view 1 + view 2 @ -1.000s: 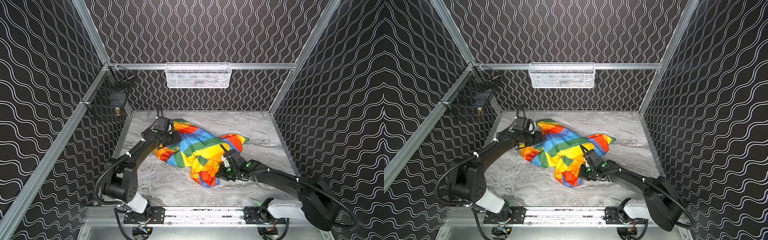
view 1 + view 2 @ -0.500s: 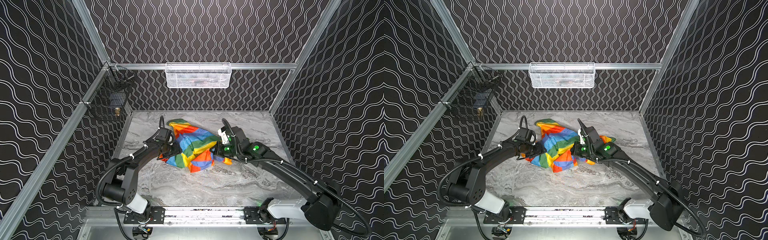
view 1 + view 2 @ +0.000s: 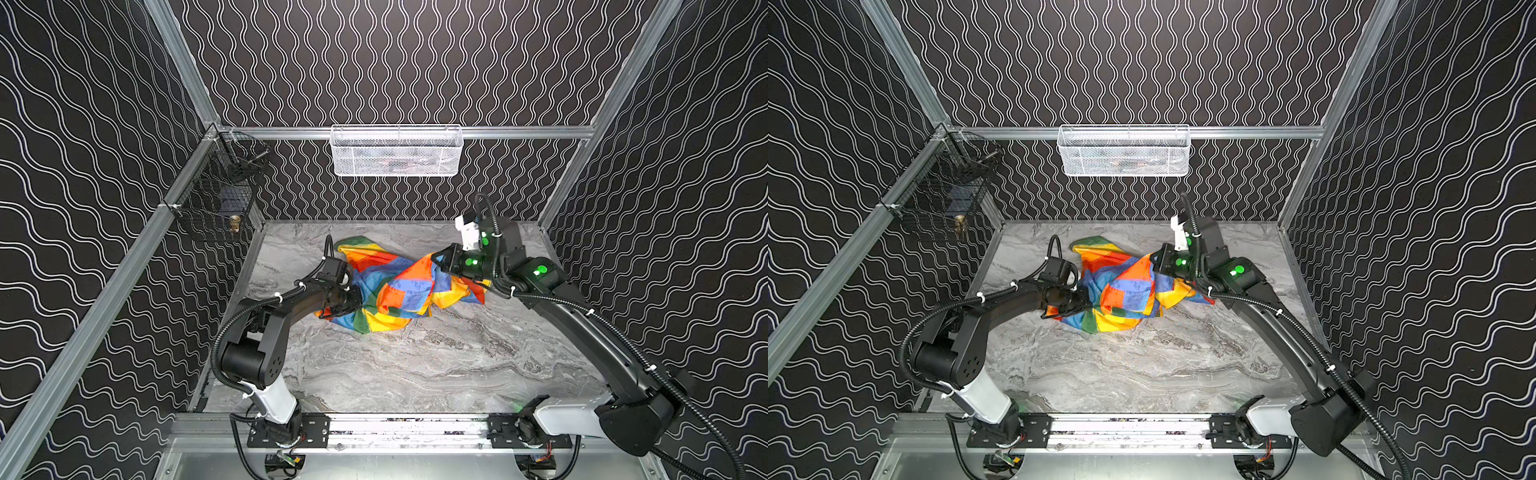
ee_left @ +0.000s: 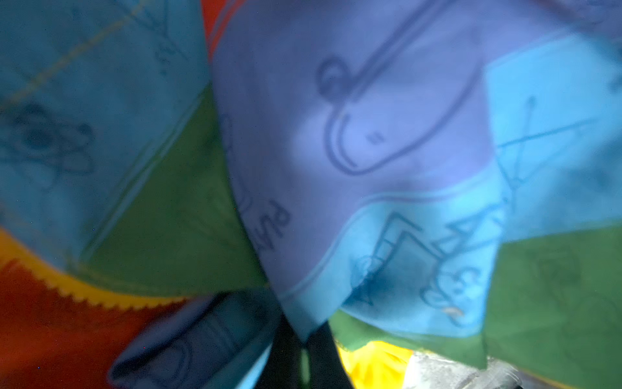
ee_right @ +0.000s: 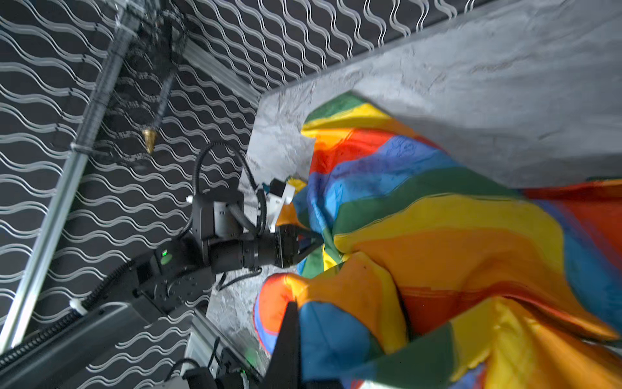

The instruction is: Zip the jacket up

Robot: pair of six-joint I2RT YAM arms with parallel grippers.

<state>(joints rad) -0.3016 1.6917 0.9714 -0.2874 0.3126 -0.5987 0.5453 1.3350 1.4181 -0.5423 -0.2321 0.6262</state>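
Honestly this one looks like it's barely at step 1. The jacket (image 3: 399,286) is a crumpled rainbow heap toward the back of the table (image 3: 415,365), sitting between the 2 arms in both top views. There's no flat front and no zipper in sight anywhere, so nothing looks zipped at all.

The left end effector (image 3: 358,300) is pressed together on the near-left edge of the heap. Its wrist view is mostly blue and green fabric, with a fold wedged between the 2 dark fingers (image 4: 281,357). The right end effector (image 3: 435,258) is also clamped, pinching an orange bit on the far-right side and holding it up off the table so the cloth tents toward it.

Best guess is they're in the sorting-out phase, just getting hold of the garment to open it up. Pretty much everything is left: spread it flat, find both zipper halves and the slider, seat them at the hem, and run the slider up. Cloth this thin and shiny will probably slip and fold over itself, so it may take a few tries.
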